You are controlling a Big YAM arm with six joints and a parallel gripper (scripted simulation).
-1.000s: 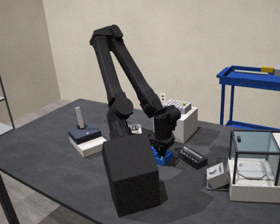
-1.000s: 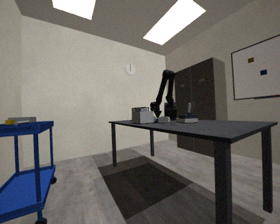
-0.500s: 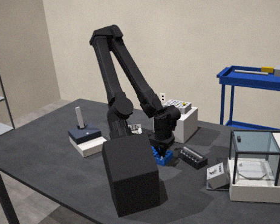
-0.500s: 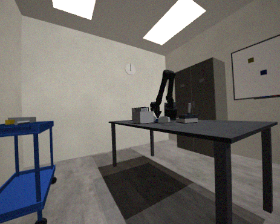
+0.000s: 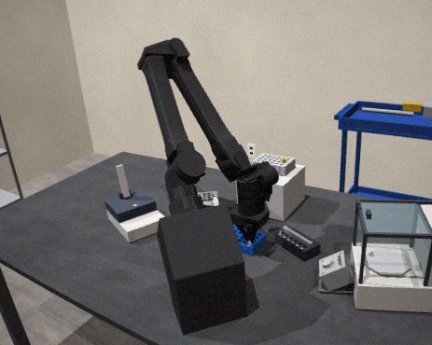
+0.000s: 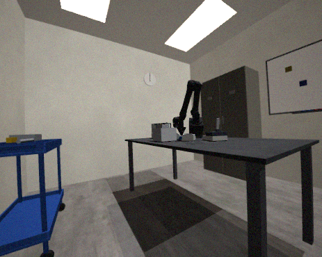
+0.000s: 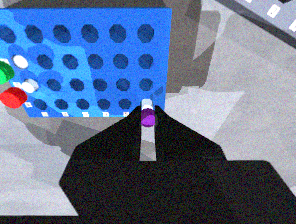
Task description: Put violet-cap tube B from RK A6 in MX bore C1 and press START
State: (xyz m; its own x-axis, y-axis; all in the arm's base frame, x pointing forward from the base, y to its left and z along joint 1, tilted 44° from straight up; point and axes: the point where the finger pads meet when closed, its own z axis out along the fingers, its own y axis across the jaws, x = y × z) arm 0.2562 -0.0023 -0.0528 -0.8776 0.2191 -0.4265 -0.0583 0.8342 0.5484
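Tube B [image 7: 147, 117], with a violet cap and a white body, stands at the near right corner of the blue rack RK [image 7: 85, 60]. My gripper [image 7: 147, 111] is shut on it, with one black finger on each side just below the cap. In the top view the gripper [image 5: 249, 235] reaches straight down onto the rack [image 5: 254, 243], and the fingers hide the tube. I cannot tell which station is the mixer.
Other tubes with green [image 7: 4, 72] and red [image 7: 13, 97] caps stand at the rack's left. Around the rack are a big dark box [image 5: 202, 266], a white block with a grey top [image 5: 285, 182], a dark block [image 5: 296, 242], a small sloped unit [image 5: 333, 270] and a glass-walled balance [image 5: 392, 252].
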